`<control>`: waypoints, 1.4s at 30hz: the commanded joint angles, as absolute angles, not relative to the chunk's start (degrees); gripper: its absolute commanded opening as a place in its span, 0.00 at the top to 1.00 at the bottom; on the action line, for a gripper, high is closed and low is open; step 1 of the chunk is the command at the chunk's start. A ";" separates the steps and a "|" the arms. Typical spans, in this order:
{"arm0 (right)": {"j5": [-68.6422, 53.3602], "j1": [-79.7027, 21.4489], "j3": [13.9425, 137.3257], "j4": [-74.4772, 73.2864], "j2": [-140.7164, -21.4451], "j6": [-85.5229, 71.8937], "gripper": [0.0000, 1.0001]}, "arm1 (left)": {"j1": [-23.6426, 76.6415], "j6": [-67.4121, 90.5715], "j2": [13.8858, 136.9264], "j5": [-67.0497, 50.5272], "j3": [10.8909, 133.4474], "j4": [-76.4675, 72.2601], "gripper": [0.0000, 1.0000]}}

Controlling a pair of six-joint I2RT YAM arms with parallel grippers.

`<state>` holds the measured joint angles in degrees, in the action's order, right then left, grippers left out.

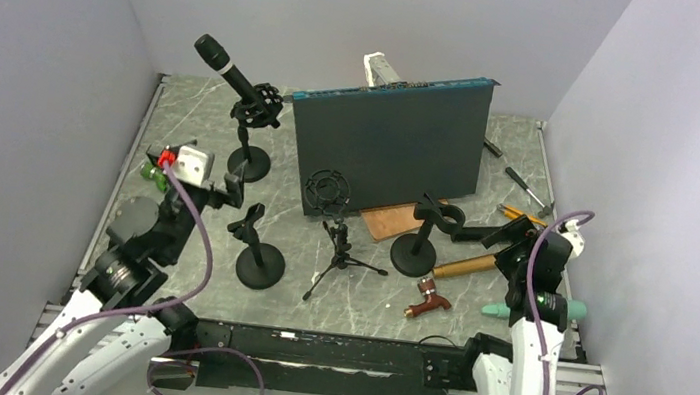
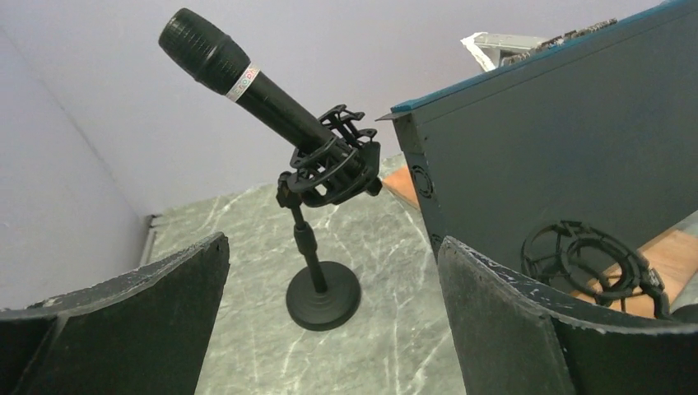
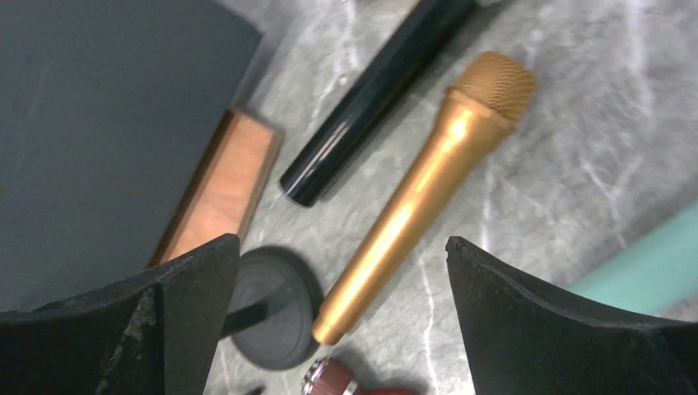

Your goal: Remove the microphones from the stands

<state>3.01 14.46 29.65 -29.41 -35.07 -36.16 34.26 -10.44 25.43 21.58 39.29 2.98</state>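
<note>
A black microphone (image 1: 229, 69) (image 2: 247, 82) sits tilted in the shock mount of a round-based stand (image 1: 250, 161) (image 2: 323, 296) at the back left. My left gripper (image 1: 234, 189) (image 2: 333, 243) is open, short of that stand and touching nothing. A gold microphone (image 1: 466, 266) (image 3: 420, 197) lies flat on the table beside another black stand (image 1: 413, 255) (image 3: 267, 309), whose clip holds nothing. My right gripper (image 1: 510, 241) (image 3: 341, 243) hangs open well above the gold microphone's head end, its fingers clear of it.
A dark blue panel (image 1: 387, 152) stands upright mid-table, with a wooden board (image 1: 393, 221) at its foot. An empty shock mount on a tripod (image 1: 328, 192), a short stand (image 1: 259, 267), a brown tap (image 1: 429, 298), a teal handle (image 1: 534, 309), a hammer and pliers (image 1: 523, 189) are scattered around.
</note>
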 commanded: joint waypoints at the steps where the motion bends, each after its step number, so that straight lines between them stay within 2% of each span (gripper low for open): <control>1: -10.58 14.21 33.99 -26.98 -36.17 -29.00 0.03 | 28.70 1.58 33.19 13.95 47.77 1.53 0.01; 7: -16.69 13.94 34.49 -26.52 -35.53 -27.72 0.03 | 22.03 11.57 45.12 10.16 58.97 3.71 0.01; 16: -18.68 13.81 33.04 -24.85 -33.49 -26.74 0.02 | 10.47 25.56 59.45 5.50 67.61 0.45 0.01; 20: -17.99 12.54 32.44 -23.28 -33.67 -26.46 0.01 | 7.11 30.46 64.36 5.82 68.30 -1.91 0.00; 27: -17.42 10.45 31.09 -21.52 -34.36 -26.46 0.01 | 4.22 32.98 74.75 -1.21 71.41 -4.79 0.03; 31: -16.90 9.90 31.33 -21.70 -34.28 -26.37 0.00 | 4.26 34.01 77.27 -0.93 70.94 -6.13 0.17; 32: -16.88 9.85 31.36 -21.83 -34.21 -26.35 0.00 | 4.22 34.35 77.59 -1.01 70.61 -6.67 0.25; 33: -16.84 9.70 31.46 -21.94 -34.23 -26.36 0.00 | 4.22 34.55 77.73 -1.07 70.09 -7.35 0.40; 34: -16.95 9.54 31.57 -22.05 -34.13 -26.29 0.00 | 4.22 35.23 77.92 -0.79 69.97 -7.26 0.61; 35: -16.91 9.62 31.63 -22.12 -34.16 -26.28 0.00 | 4.22 35.79 78.10 -0.60 69.83 -7.11 0.75; 36: -16.96 9.54 31.63 -22.19 -34.14 -26.32 0.00 | 4.22 35.87 78.13 -0.72 69.68 -7.36 0.82; 40: -16.81 9.51 31.57 -22.15 -34.21 -26.37 0.00 | 4.20 34.60 78.22 -1.66 71.48 -6.56 1.00; 42: -16.86 9.49 31.53 -22.10 -34.16 -26.36 0.00 | 4.22 33.34 78.07 -2.09 73.03 -5.47 1.00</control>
